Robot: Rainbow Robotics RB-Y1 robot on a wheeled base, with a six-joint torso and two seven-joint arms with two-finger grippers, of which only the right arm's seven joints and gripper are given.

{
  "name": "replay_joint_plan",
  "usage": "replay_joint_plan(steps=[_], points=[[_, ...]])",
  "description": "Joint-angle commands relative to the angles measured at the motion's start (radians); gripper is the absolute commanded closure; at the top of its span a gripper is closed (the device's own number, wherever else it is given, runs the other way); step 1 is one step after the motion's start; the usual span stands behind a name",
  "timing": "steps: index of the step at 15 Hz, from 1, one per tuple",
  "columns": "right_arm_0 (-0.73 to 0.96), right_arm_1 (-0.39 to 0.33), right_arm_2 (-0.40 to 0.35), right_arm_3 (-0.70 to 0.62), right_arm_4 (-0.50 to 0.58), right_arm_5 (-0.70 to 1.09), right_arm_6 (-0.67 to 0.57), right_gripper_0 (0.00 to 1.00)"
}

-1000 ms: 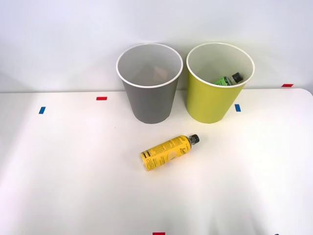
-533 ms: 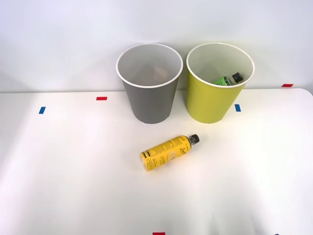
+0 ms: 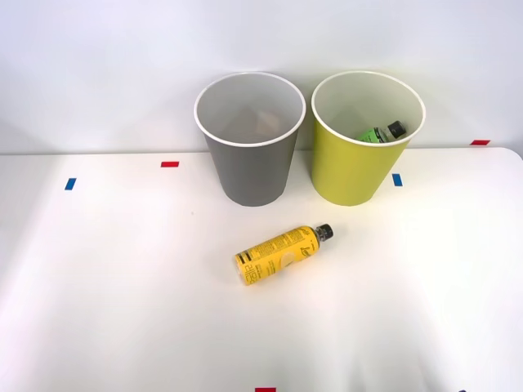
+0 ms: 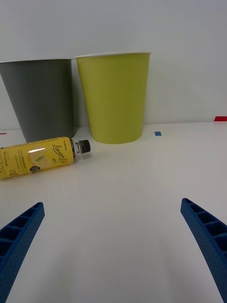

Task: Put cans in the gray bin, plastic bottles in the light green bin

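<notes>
Wrist view: yellow bottle [image 4: 35, 156] lies ahead of the wide-spread gripper [image 4: 113, 251].

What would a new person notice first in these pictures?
First come the two tall bins at the back of the white table: the gray bin on the left and the light green bin beside it, with a green-labelled bottle inside. Next, the yellow bottle lies on its side before them, cap toward the green bin. The open right gripper faces it, empty.
</notes>
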Motion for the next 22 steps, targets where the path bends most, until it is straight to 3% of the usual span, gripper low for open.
replay_joint_plan(steps=[1,22], points=[[0.0,0.0,0.0,0.0,0.0,0.0,0.0,0.0],[0.0,0.0,0.0,0.0,0.0,0.0,0.0,0.0]])
